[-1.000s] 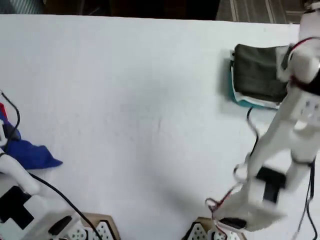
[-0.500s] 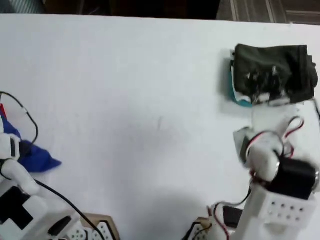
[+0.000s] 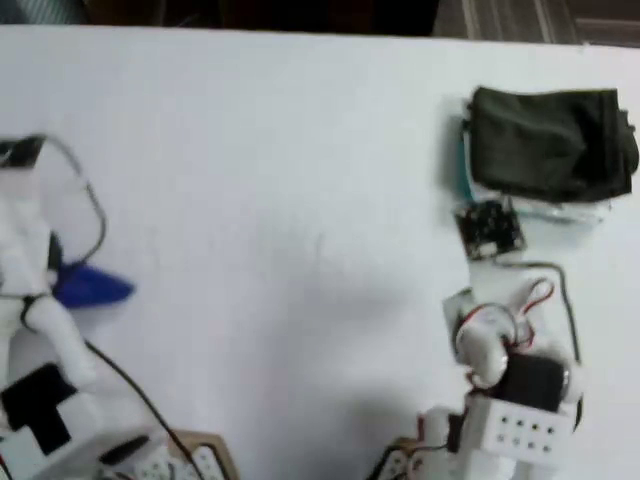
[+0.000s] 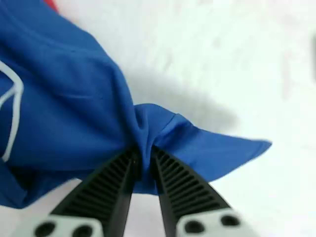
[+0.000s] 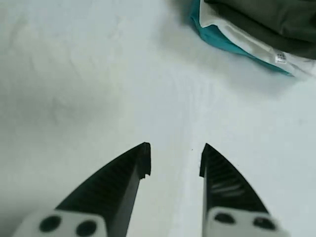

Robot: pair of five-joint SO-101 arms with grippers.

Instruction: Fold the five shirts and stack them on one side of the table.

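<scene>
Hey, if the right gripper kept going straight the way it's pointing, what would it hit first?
Probably the bare table: the open right gripper aims at the surface just short of the stack of folded shirts, which lies a bit off its line. Depth is unclear.

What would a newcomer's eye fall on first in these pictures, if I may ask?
The blue shirt stands out most: the left pincer is shut on a fold of it, at the left edge of the white table. Next comes the stack of folded shirts, a dark one on top, at the far right, with the right pincer open over bare table just short of it.
</scene>
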